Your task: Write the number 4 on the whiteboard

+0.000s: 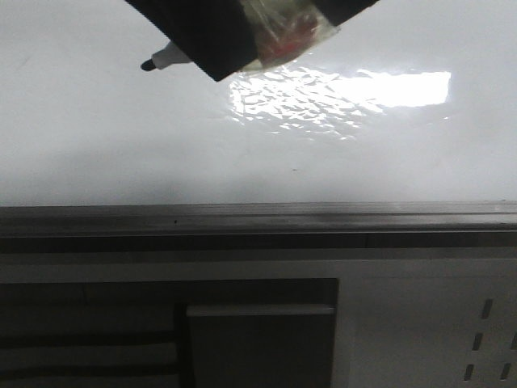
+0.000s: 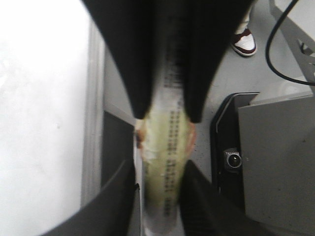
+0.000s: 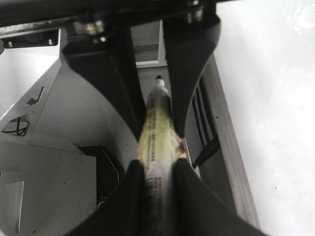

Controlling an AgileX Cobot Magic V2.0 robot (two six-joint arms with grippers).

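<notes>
The whiteboard (image 1: 242, 162) is glossy white with a bright rippled reflection (image 1: 339, 93) and a grey rail (image 1: 258, 218) along its near edge. No drawn number 4 shows on it in any view. In the front view a black gripper (image 1: 218, 32) reaches in from the top edge, holding a taped marker whose black tip (image 1: 149, 65) points left over the board. I cannot tell which arm it is. My left gripper (image 2: 160, 172) is opening around a marker (image 2: 167, 147) wrapped in yellowed tape. My right gripper (image 3: 157, 164) is shut on the same taped marker (image 3: 156, 123), beside the board (image 3: 275, 98).
Below the rail are a white perforated panel (image 1: 485, 323) and dark slats (image 1: 81, 339). The left wrist view shows the board (image 2: 39, 123), its rail (image 2: 93, 123), a small camera (image 2: 234, 160), a black cable (image 2: 275, 49) and a shoe (image 2: 244, 42) on the floor.
</notes>
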